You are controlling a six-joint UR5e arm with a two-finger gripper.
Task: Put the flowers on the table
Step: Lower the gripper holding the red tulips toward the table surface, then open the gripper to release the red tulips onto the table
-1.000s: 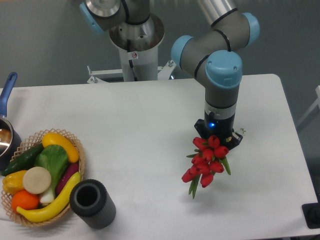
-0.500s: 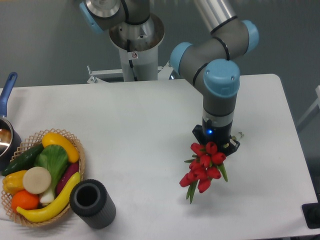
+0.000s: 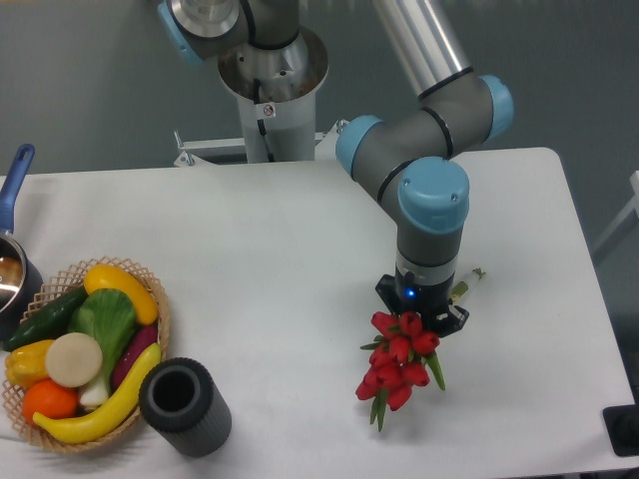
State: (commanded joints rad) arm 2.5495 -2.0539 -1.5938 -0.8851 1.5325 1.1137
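At the far left a dark pot with a blue handle point(image 3: 14, 261) sits at the counter's edge. Just beside it a woven wicker basket point(image 3: 160, 321) holds glossy plastic-looking fruit and vegetables, and a ribbed black cylinder point(image 3: 185, 407), hollow at the top, touches its lower rim. The smooth matte white counter point(image 3: 260, 259) lies bare across the middle.

Right of centre, the tool point(image 3: 419, 317) hangs straight down under the arm's blue-capped wrist. Over the last second it has drifted down and to the left in the picture, carrying the flowers point(image 3: 396, 361) along. They are soft red buds on thin green stems, and a stem end pokes out to the tool's right. The buds hide the fingers, but the bunch travels with the tool, so it looks clenched on the stems. Likely the bunch is being lowered, close to the counter; whether it touches I cannot tell
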